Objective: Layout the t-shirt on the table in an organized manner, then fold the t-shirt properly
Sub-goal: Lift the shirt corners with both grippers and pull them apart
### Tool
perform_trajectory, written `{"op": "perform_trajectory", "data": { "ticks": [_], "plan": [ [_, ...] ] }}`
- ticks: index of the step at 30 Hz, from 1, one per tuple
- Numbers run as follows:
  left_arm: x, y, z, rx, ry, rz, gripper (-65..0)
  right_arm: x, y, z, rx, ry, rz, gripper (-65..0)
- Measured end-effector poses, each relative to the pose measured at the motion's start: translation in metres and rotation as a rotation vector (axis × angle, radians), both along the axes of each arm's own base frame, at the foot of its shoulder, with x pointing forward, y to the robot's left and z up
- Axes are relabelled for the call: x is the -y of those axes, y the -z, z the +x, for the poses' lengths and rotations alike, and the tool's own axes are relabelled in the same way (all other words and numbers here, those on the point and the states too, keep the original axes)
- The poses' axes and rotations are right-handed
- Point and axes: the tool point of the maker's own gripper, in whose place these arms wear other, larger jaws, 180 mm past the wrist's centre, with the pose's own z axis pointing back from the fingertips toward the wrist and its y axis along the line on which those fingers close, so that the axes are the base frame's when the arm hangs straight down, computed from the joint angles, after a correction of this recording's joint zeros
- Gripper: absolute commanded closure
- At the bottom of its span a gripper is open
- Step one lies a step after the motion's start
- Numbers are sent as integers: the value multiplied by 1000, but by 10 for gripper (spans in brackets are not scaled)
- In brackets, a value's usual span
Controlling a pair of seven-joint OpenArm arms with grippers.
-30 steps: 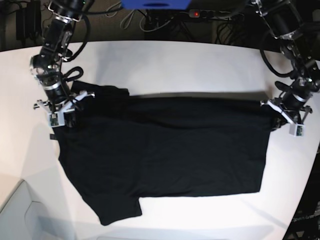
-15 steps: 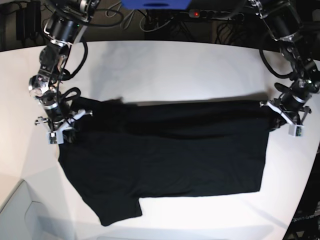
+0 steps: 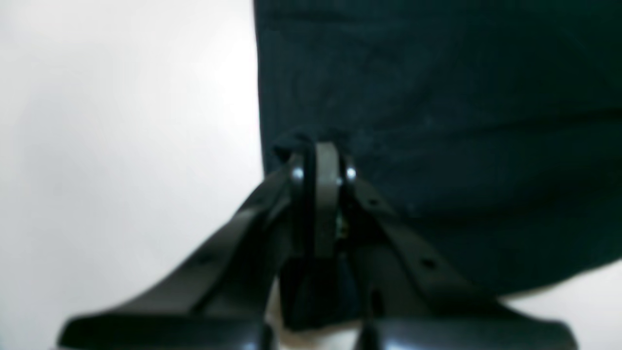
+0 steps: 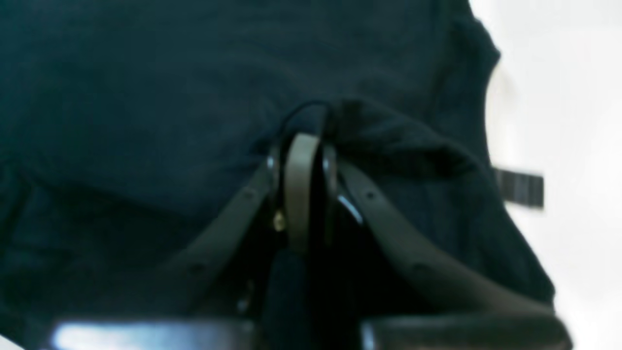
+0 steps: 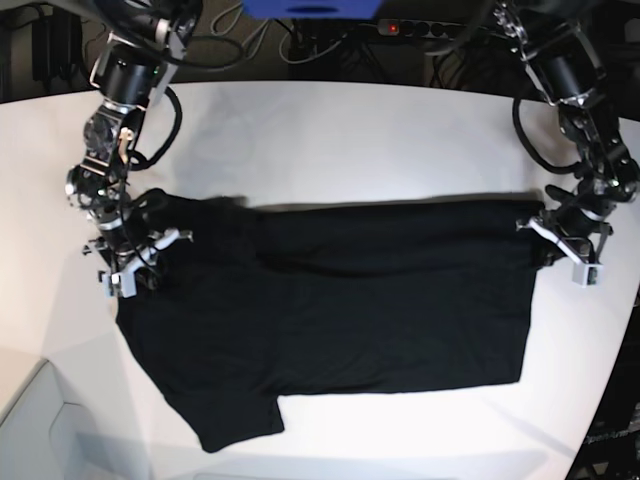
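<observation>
The black t-shirt (image 5: 330, 300) lies spread wide across the white table (image 5: 340, 140), its far part doubled over the body and one sleeve (image 5: 235, 420) pointing to the front. My right gripper (image 5: 132, 268) is at the shirt's left end, shut on a bunched fold of cloth (image 4: 388, 141); its fingertips (image 4: 300, 146) press together. A small dark hem tag (image 4: 520, 187) sticks out onto the table beside it. My left gripper (image 5: 562, 243) is at the shirt's right end, shut on the cloth edge (image 3: 311, 141) where it meets bare table (image 3: 121, 146).
Cables and a power strip (image 5: 400, 28) run along the dark back edge. A blue object (image 5: 310, 8) sits at the top centre. A grey-white box corner (image 5: 40, 430) shows at the front left. The table's curved edge (image 5: 600, 400) is near on the right.
My right gripper has lowered with the shirt's left end, and the shirt's outline looks much the same. My left gripper shifted slightly inward and forward. Both stayed shut.
</observation>
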Motion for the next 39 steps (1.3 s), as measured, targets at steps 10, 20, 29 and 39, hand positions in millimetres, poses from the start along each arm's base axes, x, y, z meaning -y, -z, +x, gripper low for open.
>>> {"op": "perform_trajectory", "data": {
  "ticks": [10, 20, 29, 39],
  "plan": [
    [0, 4, -1, -11, -4, -7, -357, 10, -7, 6, 13, 7, -20, -224],
    [-20, -25, -32, 81, -128, 28, -362, 12, -20, -11, 71, 20, -47, -456],
    [1, 18, -62, -7, -167, -69, -362, 14, -23, -27, 83, 22, -75, -456],
    [8, 44, -62, -20, -190, -175, -360, 31, -19, -36, 63, 33, -107, -456]
  ]
}}
